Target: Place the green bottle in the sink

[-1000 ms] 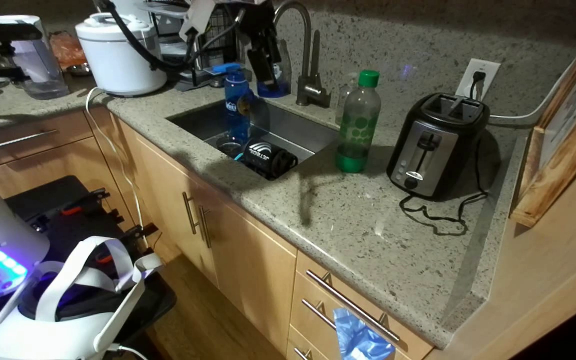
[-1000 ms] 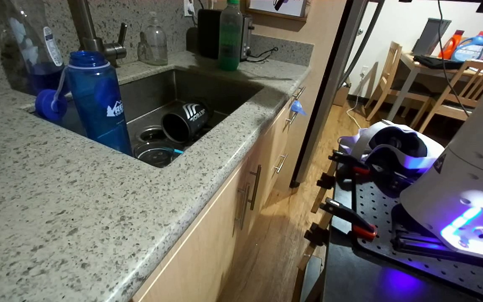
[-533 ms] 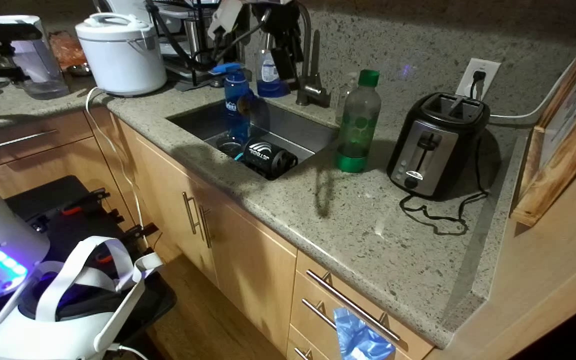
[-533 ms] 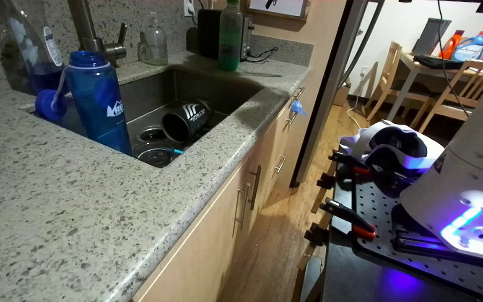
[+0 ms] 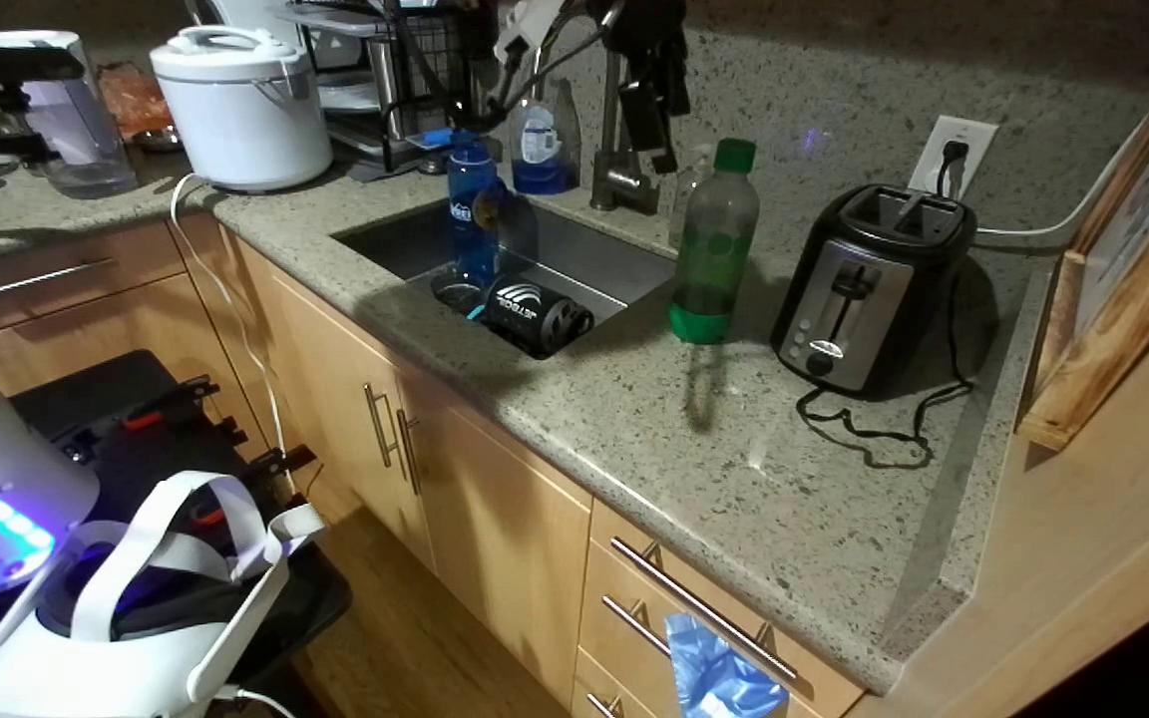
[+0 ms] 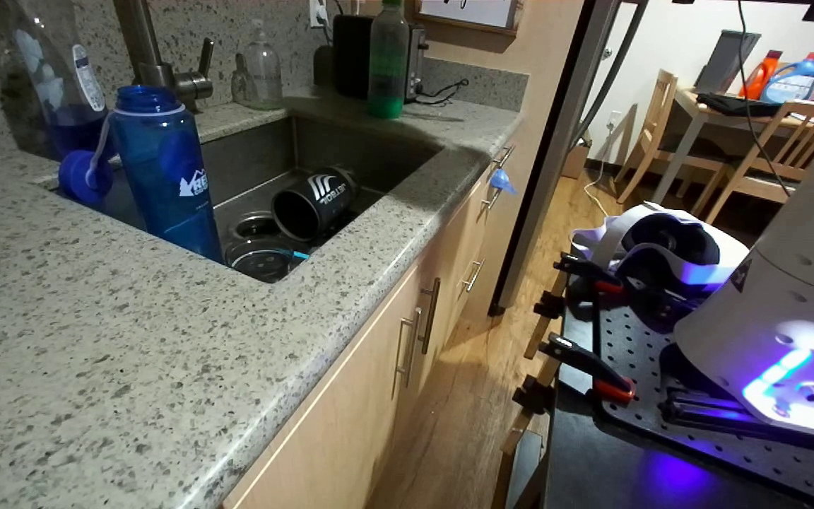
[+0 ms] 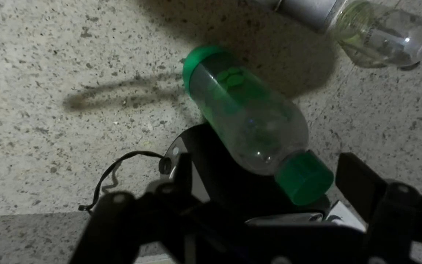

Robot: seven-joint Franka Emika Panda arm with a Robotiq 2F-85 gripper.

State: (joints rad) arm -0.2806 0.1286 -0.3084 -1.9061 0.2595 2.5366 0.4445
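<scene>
Green bottle (image 5: 716,244) stands upright on granite counter (image 5: 784,538), between sink (image 5: 589,244) and toaster (image 5: 859,309); transfer not yet begun. Gripper (image 7: 269,170) near its cap (image 7: 304,178), fingers (image 7: 357,185) spread, holding nothing. Left, by judgement: grasp, lift, carry across, lower, release.

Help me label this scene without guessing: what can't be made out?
Sink: in both exterior views, the speckled counter hides its cabinet-side wall.
Metal faucet: in an exterior view, the top edge cuts off its upper part.
Toaster: in the wrist view, the green bottle and gripper cover much of it.
Framed picture: in both exterior views, an image edge cuts it short.
</scene>
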